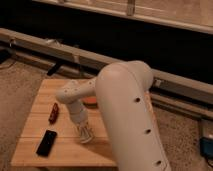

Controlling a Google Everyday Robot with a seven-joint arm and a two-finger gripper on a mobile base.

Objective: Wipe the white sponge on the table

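The table [35, 120] has a light wooden plank top and fills the lower left of the camera view. My gripper [84, 131] points down at the table's middle front, at the end of the white arm [127, 110]. A small off-white ribbed lump, the white sponge [87, 136], sits right at the gripper's tip, against the table top. The gripper's end blends with the sponge, so the hold is unclear.
A red object [53, 112] lies on the table left of the gripper. A black flat object [46, 142] lies near the front left edge. An orange-brown thing [91, 100] shows behind the arm. A grey rail [45, 47] runs behind the table, which stands on gravelly floor.
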